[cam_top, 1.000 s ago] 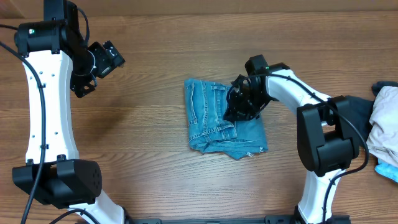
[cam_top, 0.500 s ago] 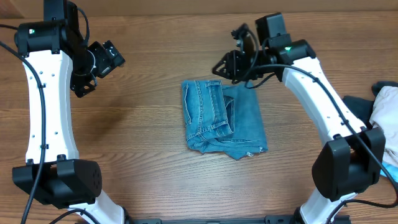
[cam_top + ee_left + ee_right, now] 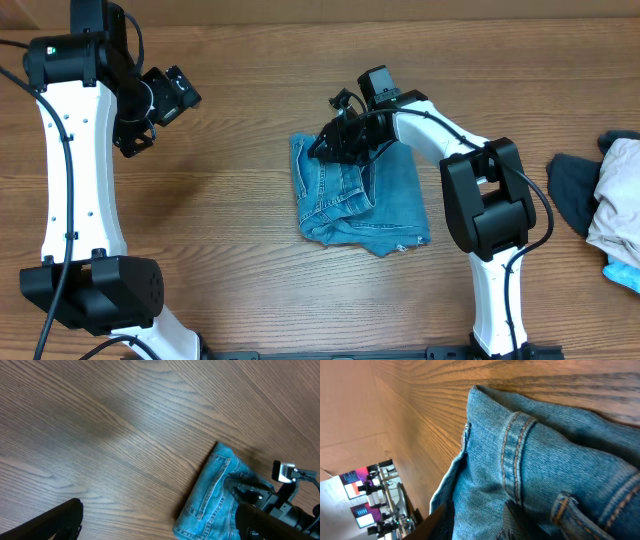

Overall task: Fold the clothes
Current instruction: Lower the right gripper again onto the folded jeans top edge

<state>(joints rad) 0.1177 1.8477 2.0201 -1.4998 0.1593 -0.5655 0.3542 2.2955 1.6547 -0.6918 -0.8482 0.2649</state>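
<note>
Right gripper (image 3: 322, 148), apparently touching cloth, grip state indeterminable; folded light blue denim jeans (image 3: 390, 205) lie directly beneath it and extend to its near side. Risk: fingers snagging the top layer would drag the fold open.

Open table (image 3: 230, 220) left of jeans (image 3: 392, 205)

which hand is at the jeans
The right hand, low over the jeans' far edge; the left hand is well away, over the table.
</note>
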